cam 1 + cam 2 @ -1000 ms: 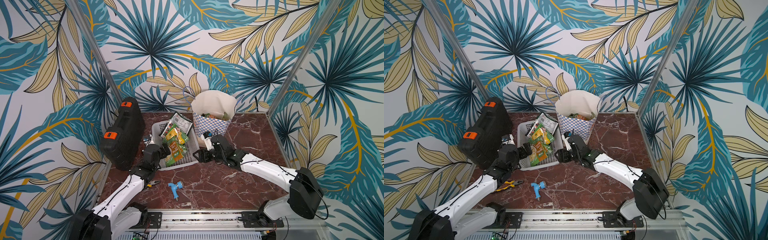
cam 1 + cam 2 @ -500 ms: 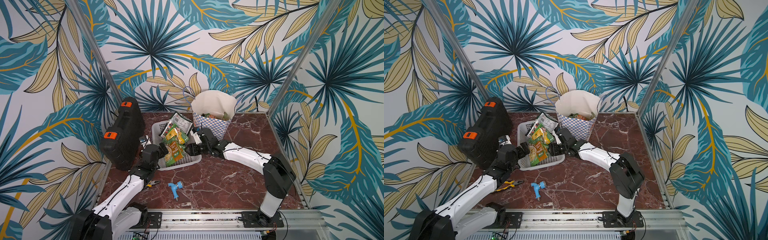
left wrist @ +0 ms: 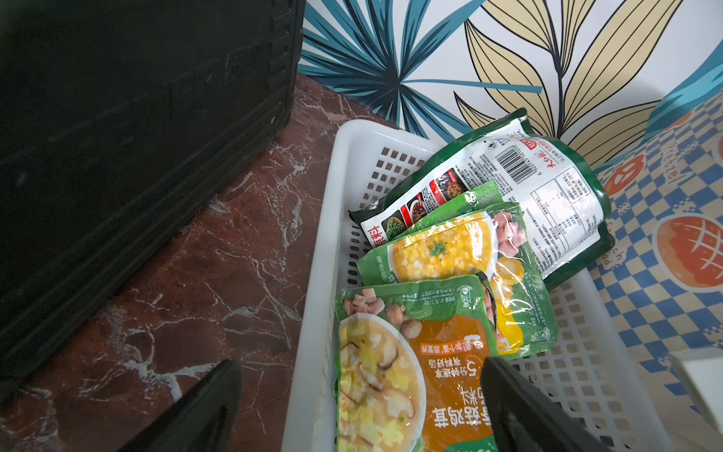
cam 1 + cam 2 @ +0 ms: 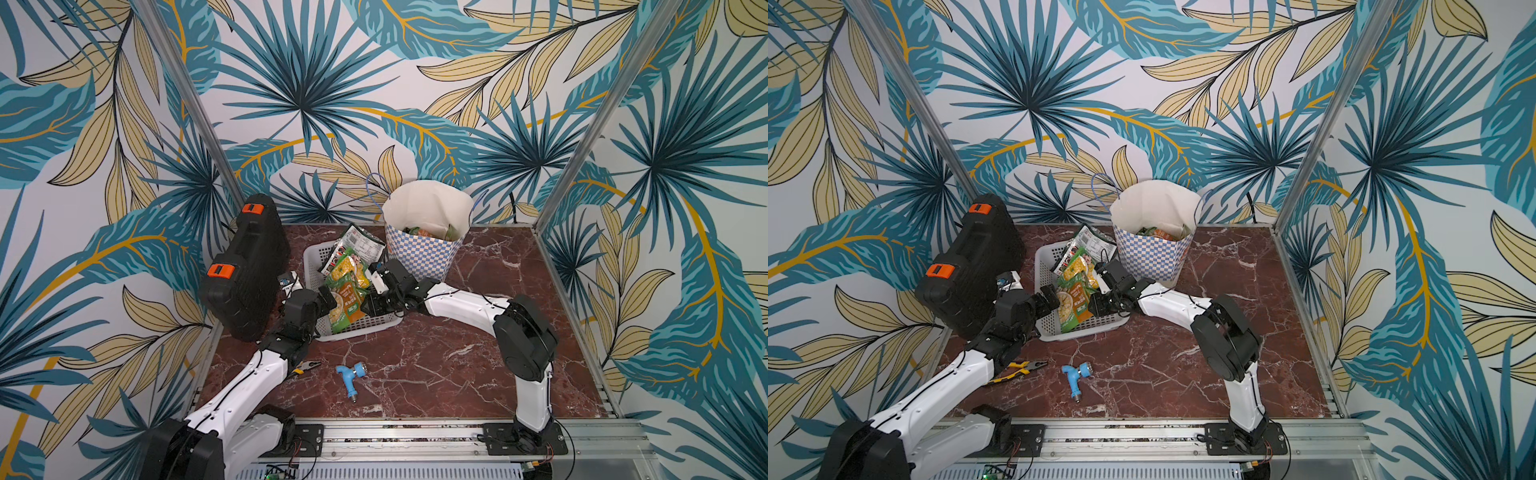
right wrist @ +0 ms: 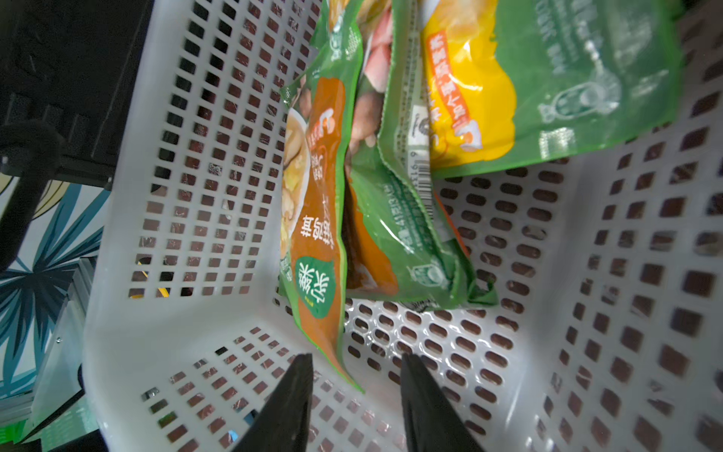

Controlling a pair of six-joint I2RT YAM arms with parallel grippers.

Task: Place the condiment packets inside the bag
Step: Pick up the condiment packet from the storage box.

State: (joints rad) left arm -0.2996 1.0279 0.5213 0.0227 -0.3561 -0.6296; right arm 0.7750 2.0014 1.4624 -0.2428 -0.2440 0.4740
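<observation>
The checkered bag (image 4: 422, 253) (image 4: 1150, 259) stands open at the back, with packets showing inside. More condiment packets lie stacked in the white basket (image 4: 357, 330) (image 4: 1077, 332): an orange-green one (image 3: 450, 371) (image 5: 317, 219), a yellow-green one (image 3: 442, 250) and a silver-white one (image 3: 508, 184). My left gripper (image 3: 362, 391) (image 4: 328, 297) is open, straddling the basket's left wall and the orange-green packet. My right gripper (image 5: 356, 375) (image 4: 370, 305) is inside the basket, partly open. The orange-green packet's lower corner (image 5: 344, 368) lies between its fingertips, untouched.
A black tool case (image 4: 245, 266) with orange latches stands at the left, close to the basket. Pliers (image 4: 307, 368) and a blue tap fitting (image 4: 351, 374) lie on the marble table in front. Patterned walls close in three sides.
My right arm has swung left from the table beside the basket into it, and its jaws have narrowed. My left arm has barely moved.
</observation>
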